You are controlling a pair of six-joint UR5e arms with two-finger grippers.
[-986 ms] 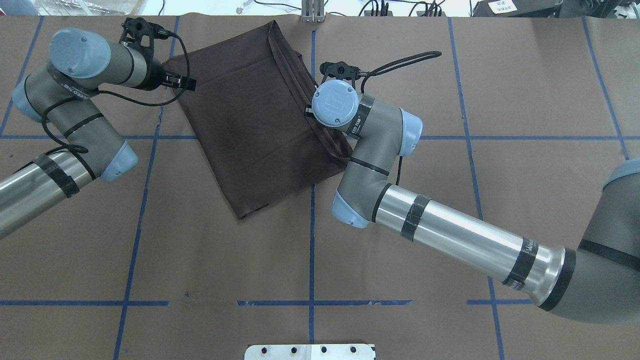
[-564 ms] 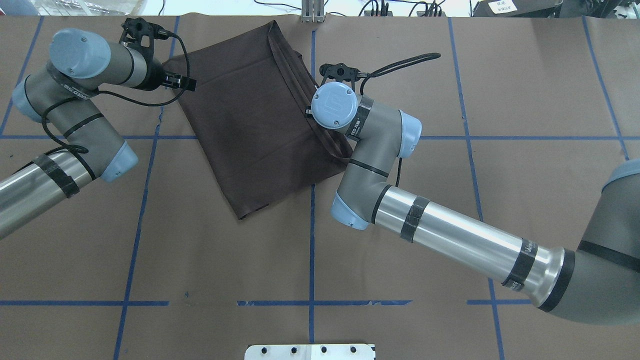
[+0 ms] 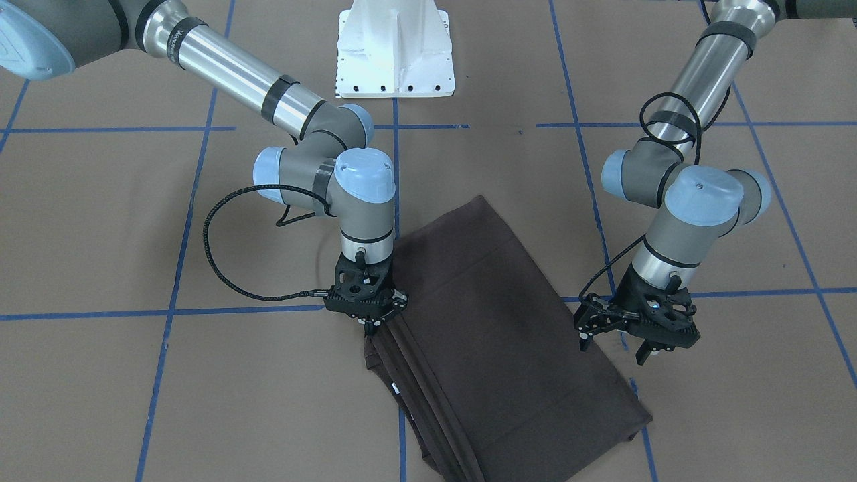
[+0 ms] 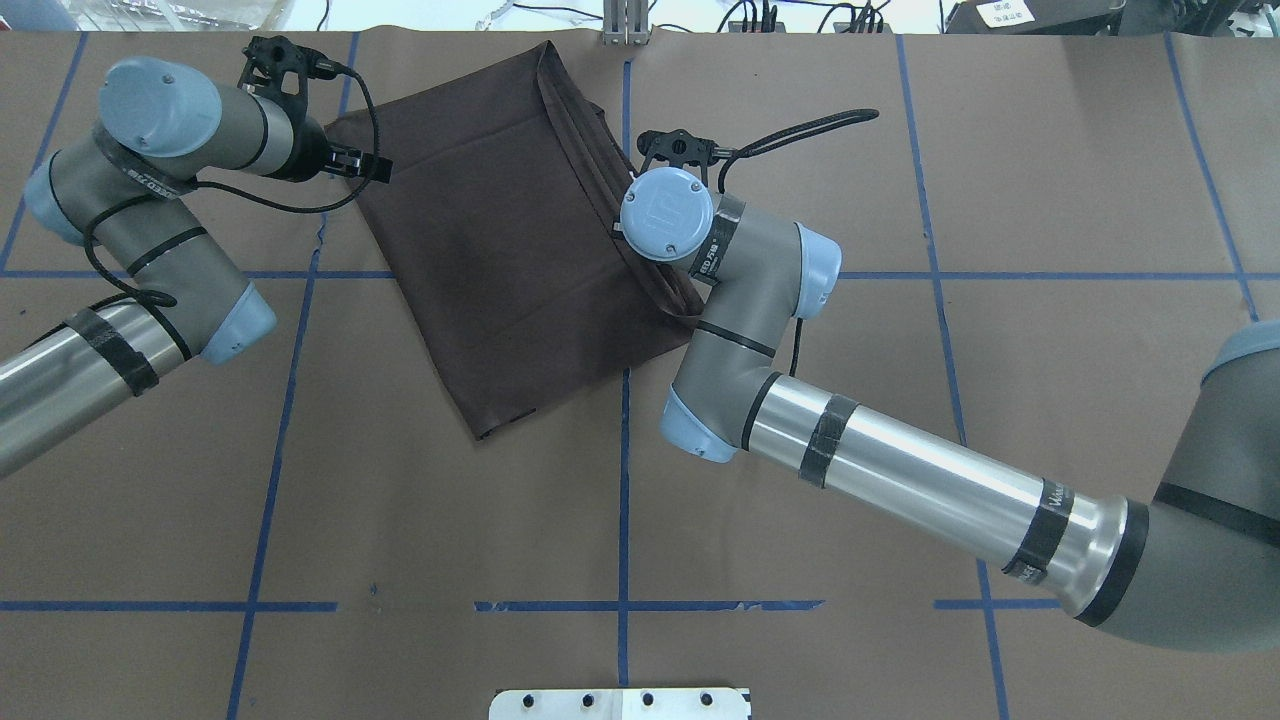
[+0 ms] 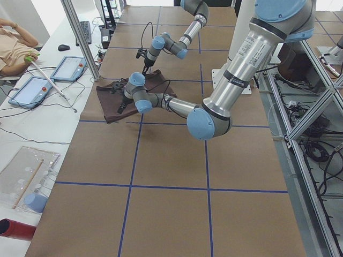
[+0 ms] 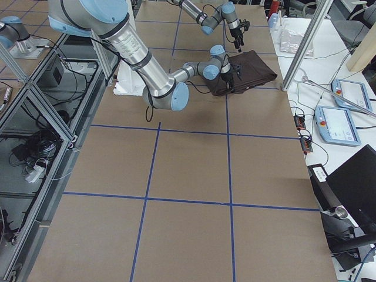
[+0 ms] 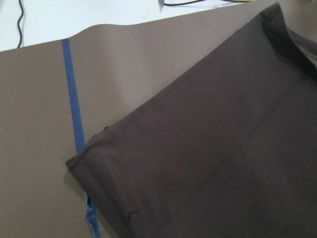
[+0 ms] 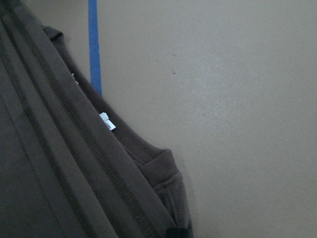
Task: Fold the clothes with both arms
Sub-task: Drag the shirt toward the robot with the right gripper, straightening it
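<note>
Matt brown cloth T-shirt [image 4: 510,240] w/ stitched hems; matt brown paper-like table cover [image 4: 400,520]; glossy metal arm tubes [image 4: 920,485].

Overhead, we lose the right gripper [image 3: 368,326] beneath its own wrist [image 4: 667,213]; the front view's bottom edge cuts the shirt [image 3: 495,348] off; sideways, the left gripper [image 3: 614,349] is too small.

1. The left arm [image 4: 60,375] extends in over the table's [image 4: 400,520] left edge, with its wrist bent toward the far edge.
2. The left gripper [image 3: 612,349] hangs tilted downward near the far-left corner, its fingers spread apart.
3. The right arm [image 4: 900,475] stretches in from the right edge, its elbow folded and its wrist upright.
4. The right gripper [image 3: 368,326] points down at a tilt. Its fingers seem pressed together, though the tips show only small.
</note>
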